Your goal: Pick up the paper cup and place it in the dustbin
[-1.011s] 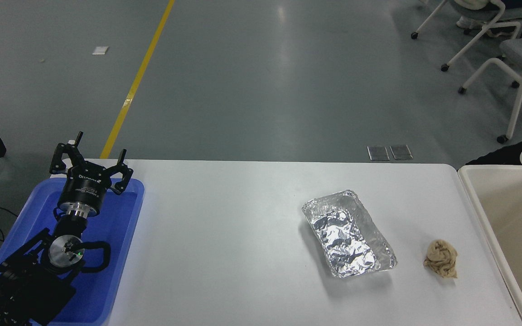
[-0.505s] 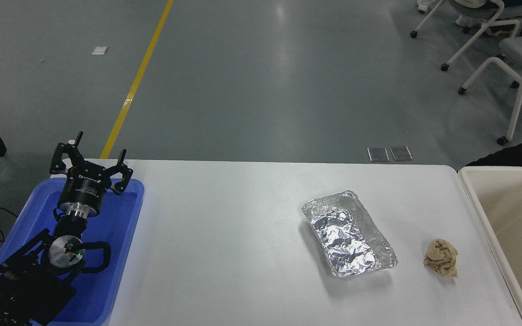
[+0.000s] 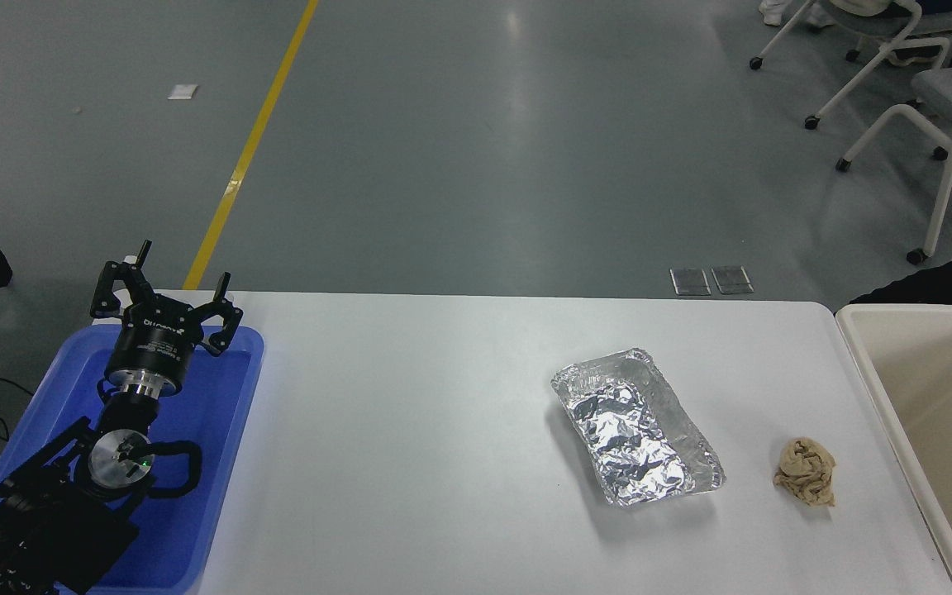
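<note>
One large cream-beige rectangular plastic dustbin [image 3: 864, 368] sits just past the white table's right edge, one blue plastic tray [image 3: 220, 463] on the table at the left beneath the parked left gripper [image 3: 166, 285], its fingers spread. One crinkled silver foil tray [image 3: 637, 426] lies beside one crumpled tan paper wad [image 3: 806, 471]. The white paper cup, seen over the dustbin a second ago, no longer shows.

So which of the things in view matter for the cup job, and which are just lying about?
Job:
dustbin, off the table's right end
paper cup: not in view now

Lying about:
foil tray
crumpled paper wad
blue tray, under the parked left gripper
</note>
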Controlling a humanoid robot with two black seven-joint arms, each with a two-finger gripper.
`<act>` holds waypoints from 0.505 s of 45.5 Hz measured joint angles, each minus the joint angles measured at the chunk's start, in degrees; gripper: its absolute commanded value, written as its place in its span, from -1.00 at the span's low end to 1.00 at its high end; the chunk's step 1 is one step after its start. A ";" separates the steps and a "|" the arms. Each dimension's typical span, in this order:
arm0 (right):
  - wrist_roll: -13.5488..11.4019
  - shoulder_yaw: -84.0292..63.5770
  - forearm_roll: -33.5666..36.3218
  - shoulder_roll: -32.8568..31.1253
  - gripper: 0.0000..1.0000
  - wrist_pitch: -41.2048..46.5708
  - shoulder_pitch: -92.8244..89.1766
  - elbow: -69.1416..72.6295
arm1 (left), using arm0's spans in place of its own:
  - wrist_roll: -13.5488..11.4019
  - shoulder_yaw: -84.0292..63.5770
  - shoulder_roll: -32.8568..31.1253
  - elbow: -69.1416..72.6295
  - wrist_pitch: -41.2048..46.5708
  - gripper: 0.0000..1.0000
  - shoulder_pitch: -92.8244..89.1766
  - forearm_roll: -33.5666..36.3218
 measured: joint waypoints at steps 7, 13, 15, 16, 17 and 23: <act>-0.03 1.00 -0.09 0.08 1.00 -1.51 -0.20 -0.46 | 0.00 0.00 0.00 0.00 0.00 1.00 0.00 0.00; -0.04 2.39 -0.14 0.12 1.00 -2.06 -0.32 -0.50 | 0.00 0.00 0.00 0.00 0.00 1.00 0.00 0.00; -0.05 3.05 -0.16 0.17 1.00 -2.17 -0.36 -0.40 | 0.00 0.00 0.00 0.00 0.00 1.00 0.00 0.00; -0.05 3.19 -0.17 0.18 1.00 -2.19 -0.36 -0.33 | 0.00 0.00 0.00 0.00 0.00 1.00 0.00 0.00; -0.05 3.38 -0.17 0.20 1.00 -2.21 -0.36 -0.25 | 0.00 0.00 0.00 0.00 0.00 1.00 0.00 0.00; -0.06 4.15 -0.18 0.33 1.00 -2.34 0.22 0.01 | 0.00 0.00 0.00 0.00 0.00 1.00 -0.01 -0.01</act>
